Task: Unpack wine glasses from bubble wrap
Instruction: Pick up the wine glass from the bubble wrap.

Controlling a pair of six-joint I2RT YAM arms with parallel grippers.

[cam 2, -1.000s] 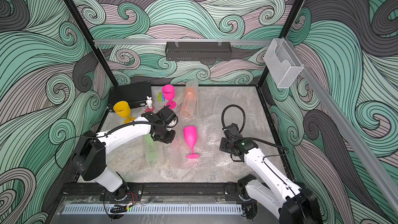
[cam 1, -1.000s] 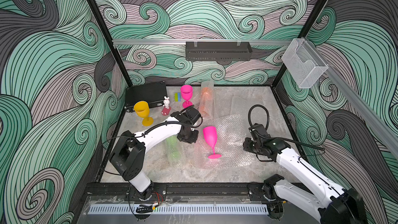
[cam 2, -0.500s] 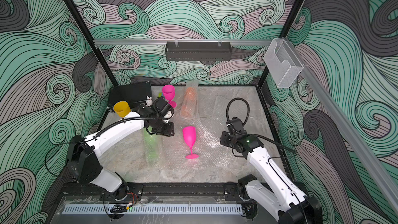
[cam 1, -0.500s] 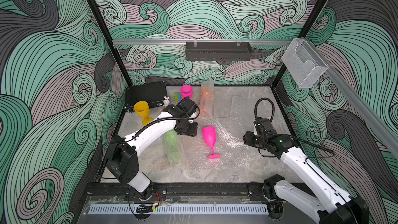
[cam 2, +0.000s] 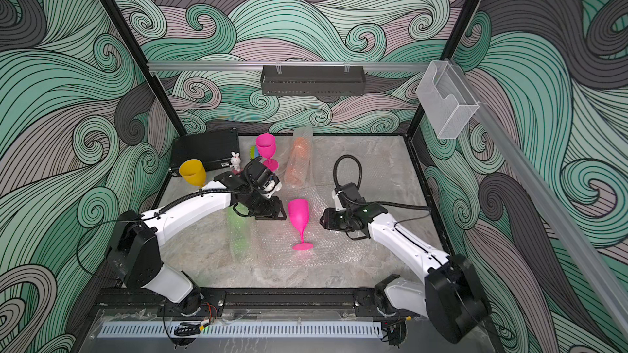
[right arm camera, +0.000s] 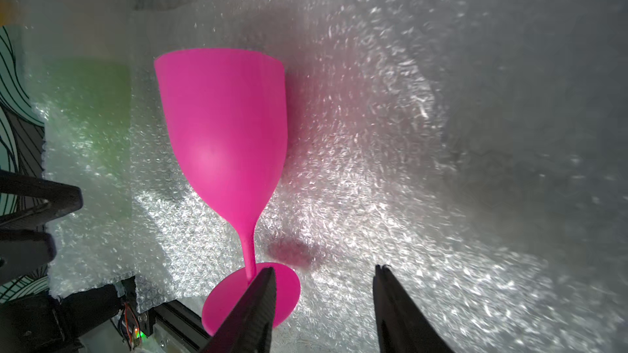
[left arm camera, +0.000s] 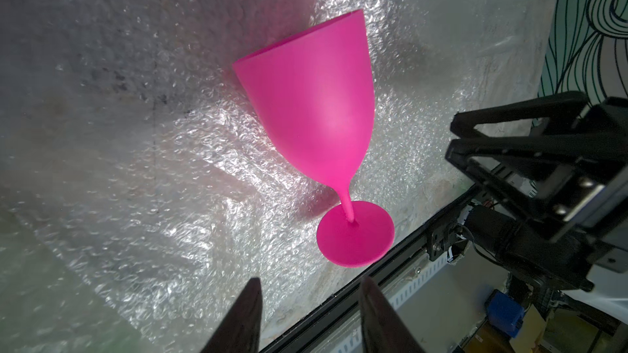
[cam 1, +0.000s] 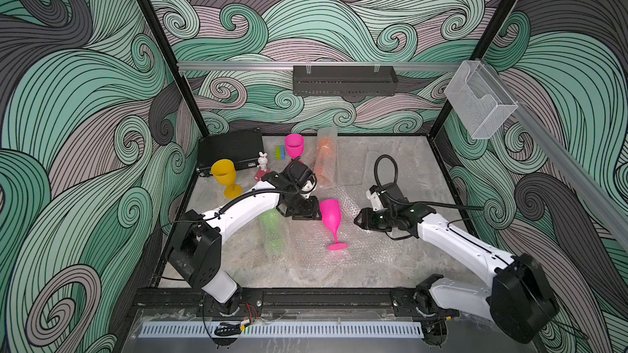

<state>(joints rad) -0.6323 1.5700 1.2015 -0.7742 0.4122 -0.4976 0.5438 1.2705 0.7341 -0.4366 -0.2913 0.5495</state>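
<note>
A: What is altered at the left gripper [left arm camera: 310, 281]?
B: Its jaws, shut a moment ago, are now spread and empty; the pink goblet [left arm camera: 316, 117] is left lying on its side on flattened bubble wrap [left arm camera: 163, 178] just ahead.
A: The right gripper [right arm camera: 325, 268]?
B: Likewise spread, empty, opposite. This glass is judged unpacked.

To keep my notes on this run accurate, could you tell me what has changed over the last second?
The right gripper moved toward the pink goblet lying on its side, jaws open. The left gripper, beside its bowl, opened its jaws and holds nothing. The goblet stayed lying on the flat bubble wrap; the yellow goblet, the rear pink goblet, the green roll and the orange roll did not move.
</note>
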